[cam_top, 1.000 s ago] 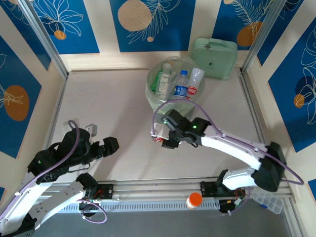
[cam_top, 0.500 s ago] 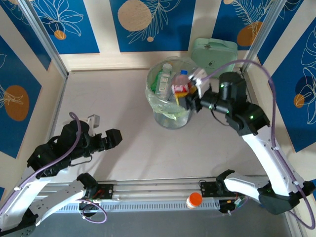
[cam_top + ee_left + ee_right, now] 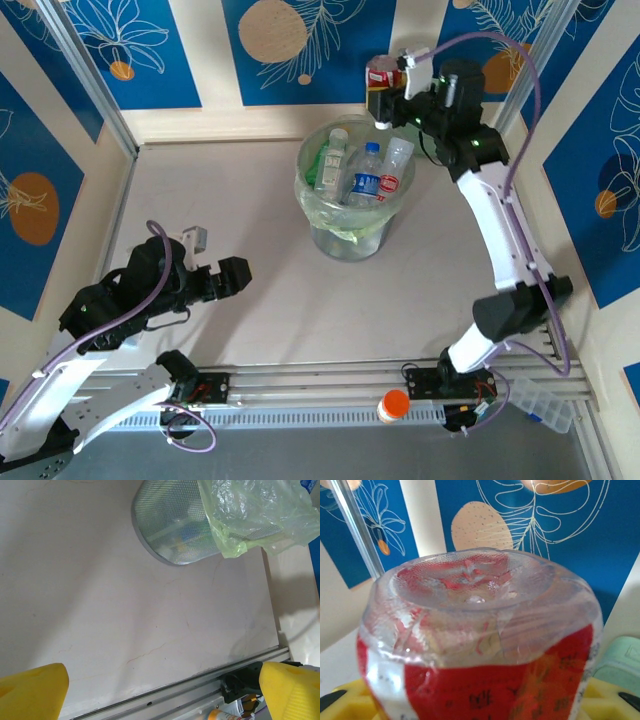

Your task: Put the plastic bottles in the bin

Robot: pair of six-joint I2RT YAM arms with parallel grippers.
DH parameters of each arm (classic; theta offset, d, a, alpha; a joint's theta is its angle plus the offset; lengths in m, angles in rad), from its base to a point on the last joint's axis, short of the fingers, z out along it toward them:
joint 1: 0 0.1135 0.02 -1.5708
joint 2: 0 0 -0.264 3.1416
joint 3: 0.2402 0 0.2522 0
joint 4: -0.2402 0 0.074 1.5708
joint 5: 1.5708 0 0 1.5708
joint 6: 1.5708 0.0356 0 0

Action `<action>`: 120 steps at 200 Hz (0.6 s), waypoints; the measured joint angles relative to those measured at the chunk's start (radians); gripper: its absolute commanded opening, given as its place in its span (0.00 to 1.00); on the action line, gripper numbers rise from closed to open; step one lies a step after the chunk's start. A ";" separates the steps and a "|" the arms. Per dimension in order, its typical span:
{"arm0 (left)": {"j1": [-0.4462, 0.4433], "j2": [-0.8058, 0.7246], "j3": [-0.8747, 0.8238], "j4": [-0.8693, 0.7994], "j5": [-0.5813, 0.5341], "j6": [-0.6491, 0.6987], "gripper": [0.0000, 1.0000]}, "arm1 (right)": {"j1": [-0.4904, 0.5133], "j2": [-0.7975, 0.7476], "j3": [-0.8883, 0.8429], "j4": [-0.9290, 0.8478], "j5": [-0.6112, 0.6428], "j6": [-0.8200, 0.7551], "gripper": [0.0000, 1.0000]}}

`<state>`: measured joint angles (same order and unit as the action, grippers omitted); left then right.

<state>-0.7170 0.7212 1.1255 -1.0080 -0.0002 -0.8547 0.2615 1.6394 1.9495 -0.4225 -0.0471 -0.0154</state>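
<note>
The right jaws grip a red-labelled bottle (image 3: 381,73) (its dimpled base faces the wrist camera), raised above the counter's (image 3: 230,190) far edge, just beyond the bin (image 3: 345,240). Several other bottles (image 3: 368,180) stand in the bin. The left jaws gape wide and empty over the near-left corner.

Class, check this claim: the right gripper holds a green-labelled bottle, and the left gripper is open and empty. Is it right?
No: the label on the bottle is red, not green, as the right wrist view shows. The right gripper holds it; the left gripper is open and empty.
</note>
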 measured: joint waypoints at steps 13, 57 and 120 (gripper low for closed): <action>0.000 0.000 0.001 -0.002 0.000 0.000 0.98 | 0.001 0.057 0.052 -0.016 0.017 -0.039 0.52; 0.000 0.001 0.004 -0.009 0.000 0.014 0.98 | 0.006 0.166 0.126 -0.074 0.048 -0.180 0.53; 0.004 0.021 0.022 -0.024 0.000 0.052 0.98 | 0.010 0.180 0.070 -0.117 0.048 -0.319 0.54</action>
<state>-0.7132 0.7425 1.1473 -1.0325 -0.0006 -0.8028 0.2710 1.8198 2.0193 -0.5392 0.0006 -0.3347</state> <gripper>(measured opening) 0.982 0.534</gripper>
